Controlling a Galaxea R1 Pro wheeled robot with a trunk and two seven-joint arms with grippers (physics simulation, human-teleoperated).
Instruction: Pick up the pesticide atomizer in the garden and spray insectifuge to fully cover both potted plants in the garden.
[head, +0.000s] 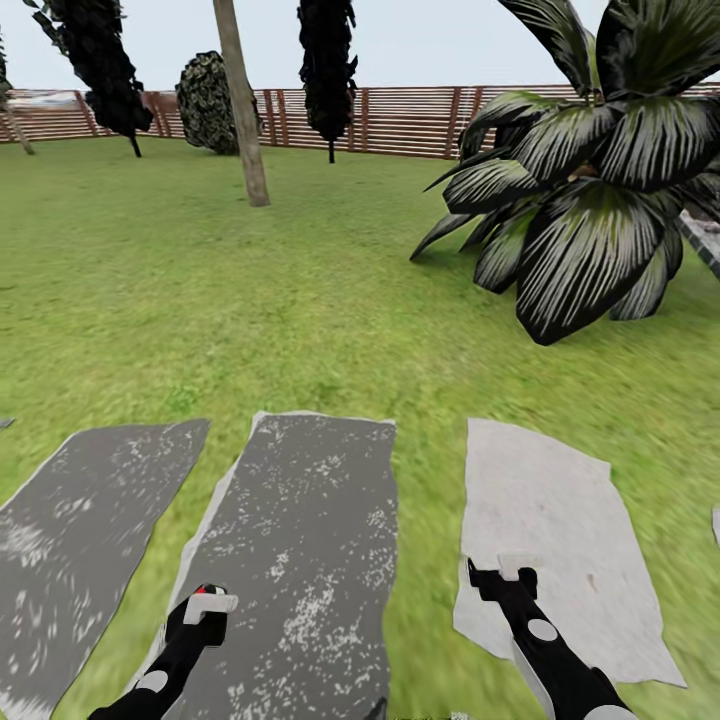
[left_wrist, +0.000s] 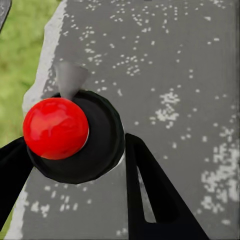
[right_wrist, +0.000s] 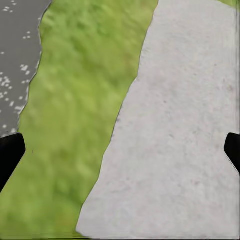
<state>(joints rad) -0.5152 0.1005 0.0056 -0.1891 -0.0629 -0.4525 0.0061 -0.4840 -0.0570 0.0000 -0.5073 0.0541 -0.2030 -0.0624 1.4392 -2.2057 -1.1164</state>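
Lawn runs to far slatted fence. Large striped-leaf palm far right. Three stepping stones near: two dark grey, one pale. Left hand over dark stone, clenched on pesticide atomizer, red cap showing. Right hand over pale stone, fingers spread, nothing between them.

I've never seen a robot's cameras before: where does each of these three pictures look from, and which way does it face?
Head view: from the robot's head, forward and down over the lawn to the fence; both arms show, left end effector, right end effector.
Left wrist view: near the left end effector, down at the dark grey stone; black fingers flank a red-topped object.
Right wrist view: near the right end effector, down at the pale stone; black fingertips at the edges.
Shared: both stones appear in the head view too.
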